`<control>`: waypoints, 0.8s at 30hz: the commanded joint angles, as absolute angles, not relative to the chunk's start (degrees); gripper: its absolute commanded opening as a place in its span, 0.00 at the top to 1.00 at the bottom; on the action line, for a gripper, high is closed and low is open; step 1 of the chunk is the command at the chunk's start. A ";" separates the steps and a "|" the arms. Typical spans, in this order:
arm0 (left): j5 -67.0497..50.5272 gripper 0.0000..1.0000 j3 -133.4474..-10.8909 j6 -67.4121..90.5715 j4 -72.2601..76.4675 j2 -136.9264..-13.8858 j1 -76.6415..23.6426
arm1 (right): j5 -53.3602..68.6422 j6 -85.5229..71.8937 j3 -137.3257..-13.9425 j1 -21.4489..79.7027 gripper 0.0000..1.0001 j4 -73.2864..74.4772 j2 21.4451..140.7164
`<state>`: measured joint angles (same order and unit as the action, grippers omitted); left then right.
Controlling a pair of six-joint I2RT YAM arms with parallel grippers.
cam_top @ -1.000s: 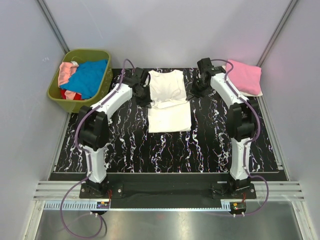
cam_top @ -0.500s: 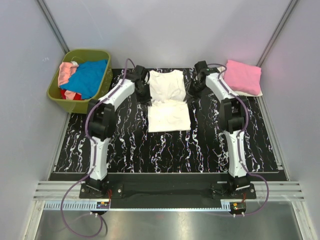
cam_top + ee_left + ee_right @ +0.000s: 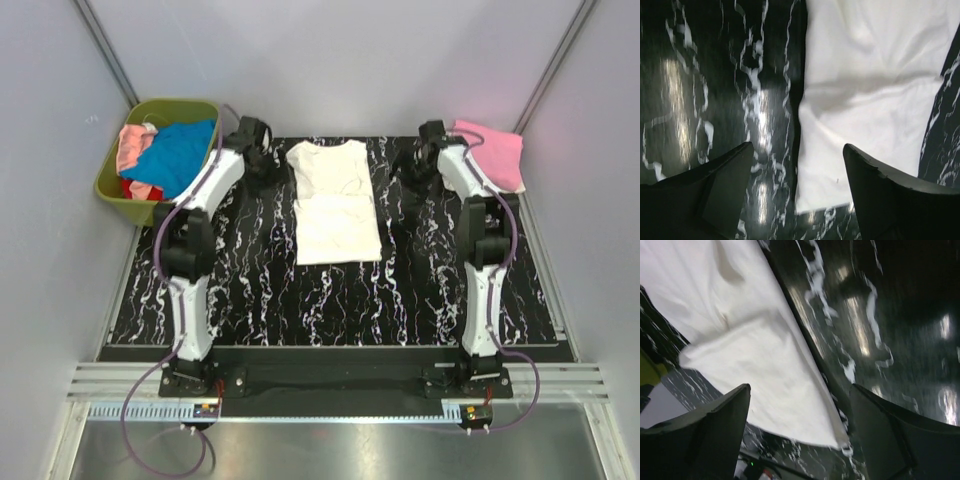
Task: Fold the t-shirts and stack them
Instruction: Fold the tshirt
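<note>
Glossy black-marbled table (image 3: 260, 290) bears a soft, rectangular cream t-shirt (image 3: 335, 205).

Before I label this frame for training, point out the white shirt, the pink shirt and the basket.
white shirt (image 3: 336, 202): top external view, middle of the cloth.
pink shirt (image 3: 498, 155): top external view, middle of the folded cloth.
basket (image 3: 122, 206): top external view, its near wall.

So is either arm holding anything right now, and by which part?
Nothing is held. The left end effector and the right end effector both stand open and empty, either side of the white t-shirt.
</note>
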<state>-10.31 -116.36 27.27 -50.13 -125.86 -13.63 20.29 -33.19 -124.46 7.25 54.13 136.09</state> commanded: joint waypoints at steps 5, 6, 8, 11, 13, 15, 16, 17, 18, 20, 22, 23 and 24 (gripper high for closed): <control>-14.40 0.24 -79.70 30.66 -35.79 -99.44 -15.55 | 23.28 -29.10 -88.80 8.44 0.14 40.01 111.20; -15.02 0.24 -76.50 31.46 -32.64 -97.84 -16.08 | 24.51 -28.74 -83.64 8.44 0.14 39.29 110.31; -16.60 0.25 -68.52 33.47 -29.55 -93.89 -16.78 | 25.57 -28.13 -78.08 8.52 0.16 37.10 108.64; -17.75 0.25 -60.94 36.11 -23.92 -91.68 -18.63 | 27.06 -27.51 -74.80 8.70 0.19 35.42 108.54; -18.45 0.25 -58.20 37.69 -20.23 -91.76 -19.95 | 27.59 -27.25 -72.78 8.96 0.21 34.46 108.89; -19.60 0.25 -54.50 39.02 -16.46 -92.37 -20.48 | 28.38 -27.16 -71.90 9.40 0.24 34.19 109.86; -19.86 0.26 -53.45 39.72 -15.22 -92.55 -20.65 | 28.65 -27.25 -71.81 9.67 0.25 34.02 110.12; -20.21 0.26 -51.61 40.77 -13.99 -92.98 -20.74 | 28.83 -27.25 -71.81 10.10 0.25 33.75 110.65; -20.39 0.26 -50.98 41.13 -11.89 -93.25 -20.92 | 28.92 -27.25 -71.98 10.37 0.25 33.66 110.92; -20.39 0.26 -50.36 41.75 -10.82 -94.04 -21.18 | 28.92 -27.51 -72.33 11.16 0.26 33.31 111.62; -20.04 0.26 -50.54 41.84 -10.37 -94.57 -21.53 | 29.00 -27.51 -72.68 11.69 0.28 33.13 112.23; -19.69 0.26 -50.71 41.84 -10.46 -95.09 -21.62 | 29.00 -27.51 -72.86 11.95 0.29 33.05 112.93; -19.43 0.26 -50.89 41.75 -10.46 -95.36 -21.71 | 29.00 -27.51 -72.77 12.39 0.30 33.05 113.20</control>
